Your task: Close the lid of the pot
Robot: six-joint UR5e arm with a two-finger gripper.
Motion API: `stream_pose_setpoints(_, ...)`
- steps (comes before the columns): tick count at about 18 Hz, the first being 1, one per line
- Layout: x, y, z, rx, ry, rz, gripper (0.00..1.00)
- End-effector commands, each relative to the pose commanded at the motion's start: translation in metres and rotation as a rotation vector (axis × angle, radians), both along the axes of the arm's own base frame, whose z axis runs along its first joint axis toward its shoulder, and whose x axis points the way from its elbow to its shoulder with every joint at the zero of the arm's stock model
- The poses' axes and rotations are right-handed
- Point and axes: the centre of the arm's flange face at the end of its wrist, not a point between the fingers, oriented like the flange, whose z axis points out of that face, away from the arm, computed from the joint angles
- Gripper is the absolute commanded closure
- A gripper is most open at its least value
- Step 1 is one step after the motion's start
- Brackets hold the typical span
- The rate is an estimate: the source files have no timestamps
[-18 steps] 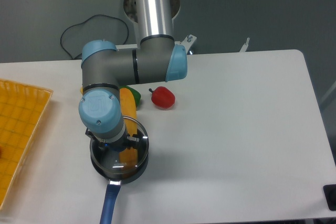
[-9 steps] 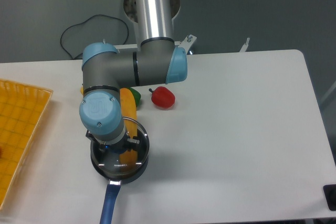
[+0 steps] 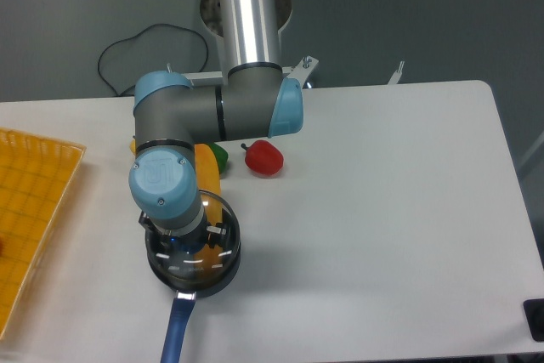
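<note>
The pot (image 3: 226, 273) sits near the table's front edge, left of centre, with its blue handle (image 3: 177, 331) pointing toward me. The glass lid (image 3: 214, 254) lies level over the pot, its metal rim lined up with the pot's rim. My gripper (image 3: 182, 242) points straight down over the lid's centre, mostly hidden under the blue and grey wrist (image 3: 163, 183). It appears to be letting go of the lid's knob, which the wrist hides.
A long yellow vegetable (image 3: 207, 174) lies in the pot and sticks out past its back rim, with a green one (image 3: 219, 155) and a red pepper (image 3: 264, 158) beyond it. An orange tray (image 3: 30, 218) fills the left edge. A dark object (image 3: 535, 319) is at the front right corner.
The lid was already on the pot and has stayed there. The wrist has barely moved.
</note>
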Motion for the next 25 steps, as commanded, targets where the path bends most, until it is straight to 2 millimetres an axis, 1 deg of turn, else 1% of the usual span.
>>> stream_pose_setpoints(7, 0.000, 0.000, 0.001, -0.001, 0.005, -0.002, 0.01)
stream_pose_setpoints(9, 0.000, -0.002, 0.009, 0.009, 0.011, -0.002, 0.01)
stream_pose_setpoints(11, -0.002, -0.008, 0.029, 0.037, 0.024, -0.032, 0.00)
stream_pose_setpoints(12, -0.004, -0.012, 0.033, 0.043, 0.025, -0.061, 0.00)
stream_pose_setpoints(14, -0.009, -0.023, 0.037, 0.047, 0.023, -0.124, 0.00)
stream_pose_setpoints(16, -0.009, -0.033, 0.039, 0.051, 0.017, -0.209, 0.00)
stream_pose_setpoints(17, -0.016, -0.041, 0.039, 0.050, 0.013, -0.225, 0.00)
stream_pose_setpoints(19, -0.016, -0.051, 0.036, 0.047, 0.006, -0.251, 0.00)
stream_pose_setpoints(22, -0.033, -0.073, 0.025, 0.019, -0.005, -0.335, 0.00)
stream_pose_setpoints(25, -0.063, -0.094, 0.030, 0.020, 0.004, -0.367, 0.00)
